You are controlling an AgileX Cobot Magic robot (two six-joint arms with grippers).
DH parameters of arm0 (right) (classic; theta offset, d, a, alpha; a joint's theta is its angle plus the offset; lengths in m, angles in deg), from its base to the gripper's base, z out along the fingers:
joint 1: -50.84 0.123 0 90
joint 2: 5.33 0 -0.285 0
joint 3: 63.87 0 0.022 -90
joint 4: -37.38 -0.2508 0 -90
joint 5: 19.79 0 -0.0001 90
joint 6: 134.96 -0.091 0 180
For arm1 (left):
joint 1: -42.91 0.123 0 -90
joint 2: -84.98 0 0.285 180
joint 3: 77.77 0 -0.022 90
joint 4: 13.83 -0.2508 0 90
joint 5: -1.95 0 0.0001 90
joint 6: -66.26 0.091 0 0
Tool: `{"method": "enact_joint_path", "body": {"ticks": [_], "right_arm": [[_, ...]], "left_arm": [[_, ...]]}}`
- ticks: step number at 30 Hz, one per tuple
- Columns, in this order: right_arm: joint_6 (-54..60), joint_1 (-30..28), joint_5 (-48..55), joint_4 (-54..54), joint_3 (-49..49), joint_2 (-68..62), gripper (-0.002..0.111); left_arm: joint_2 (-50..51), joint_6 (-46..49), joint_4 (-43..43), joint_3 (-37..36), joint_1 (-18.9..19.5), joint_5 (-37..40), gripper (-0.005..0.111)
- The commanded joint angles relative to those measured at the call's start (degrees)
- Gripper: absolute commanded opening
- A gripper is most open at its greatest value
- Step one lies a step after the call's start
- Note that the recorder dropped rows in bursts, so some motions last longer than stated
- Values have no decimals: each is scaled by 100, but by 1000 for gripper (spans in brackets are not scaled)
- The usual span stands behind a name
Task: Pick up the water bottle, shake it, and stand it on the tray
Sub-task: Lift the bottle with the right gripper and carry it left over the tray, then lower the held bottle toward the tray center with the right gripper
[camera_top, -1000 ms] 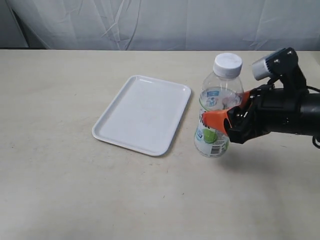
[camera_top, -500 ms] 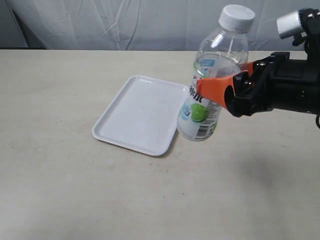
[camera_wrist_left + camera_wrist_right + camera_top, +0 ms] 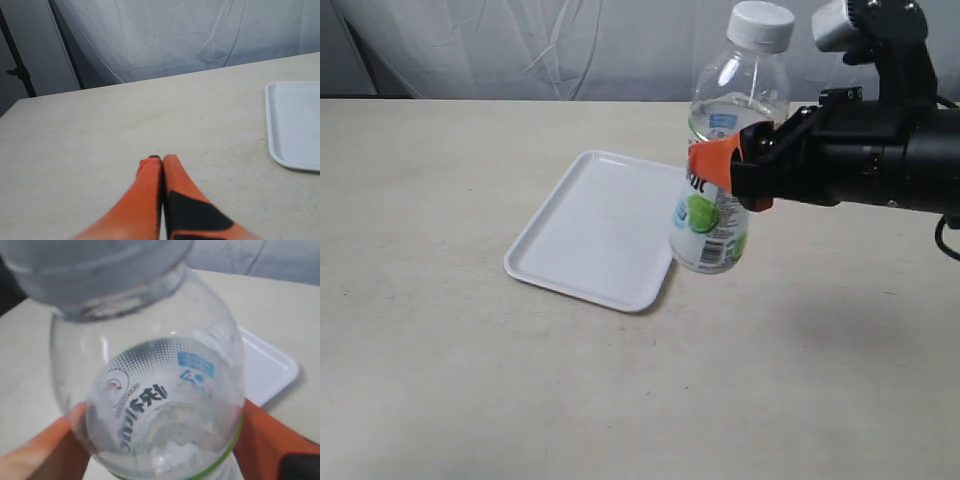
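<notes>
The pale beige counter point(image 3: 440, 380) fills most of the scene, its surface matt and faintly speckled. Behind it hangs a creased white cloth backdrop point(image 3: 570, 50); the left wrist view also shows a dark slanted pole point(image 3: 17, 70) in front of a grey wall past the counter's far edge.

The tray point(image 3: 600, 230) lies flat on the counter, set at an angle, with nothing on it.

The black right arm point(image 3: 880, 160) reaches in from the right of the exterior view, roughly level and well above the counter.

The water bottle point(image 3: 720, 200) is in the air at the end of that arm, clear of the counter. It leans slightly, its top tipped toward the arm and its base swung toward the tray. In the exterior view its lower part overlaps the tray's right edge, but I cannot tell whether it hangs over the tray or just beside it.

The right claw point(image 3: 725, 170) is clamped on the bottle's middle, at the upper part of the label. In the right wrist view, one orange finger point(image 3: 45, 450) presses each side of the clear body.

The left claw point(image 3: 161, 162) is clenched with nothing in it. Its two orange fingers touch along their length and point out over bare counter, well apart from the tray.

The white screw cap point(image 3: 760, 25) is on the bottle, the highest point of it.
</notes>
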Motion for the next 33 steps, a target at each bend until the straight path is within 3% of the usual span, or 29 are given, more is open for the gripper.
{"method": "enact_joint_path", "body": {"ticks": [1,4,6,8,9,12,16,20,24,28,31,33], "right_arm": [[322,434,865,253,405,-63,-1],[-546,765,-1128,366,440,-67,-1],[-480,857,-660,587,477,-76,-1],[-280,975,475,859,620,-134,-1],[-399,1025,350,954,675,-148,-1],[-1814,1167,-1502,1370,648,-148,-1],[-1668,1249,-224,2026,955,-177,-1],[-3342,1268,-1492,2923,909,-185,-1],[-2942,1525,-374,3644,1144,-222,-1],[-4988,1481,-1686,4591,995,-222,-1],[-4418,1794,-1055,4978,1178,-288,-1],[-4788,1845,-1288,5295,1157,-298,-1]], "left_arm": [[-26,-1,0,-21,-2,-63,0],[-26,-1,0,-21,-2,-63,0],[-26,-1,0,-21,-2,-63,0],[-26,-1,0,-21,-2,-63,0],[-26,-1,0,-21,-2,-63,0],[-26,-1,0,-21,-2,-63,0],[-26,-1,0,-21,-2,-63,0],[-26,-1,0,-21,-2,-63,0],[-26,-1,0,-21,-2,-63,0],[-26,-1,0,-21,-2,-63,0],[-26,-1,0,-21,-2,-63,0],[-26,-1,0,-21,-2,-63,0]]}}
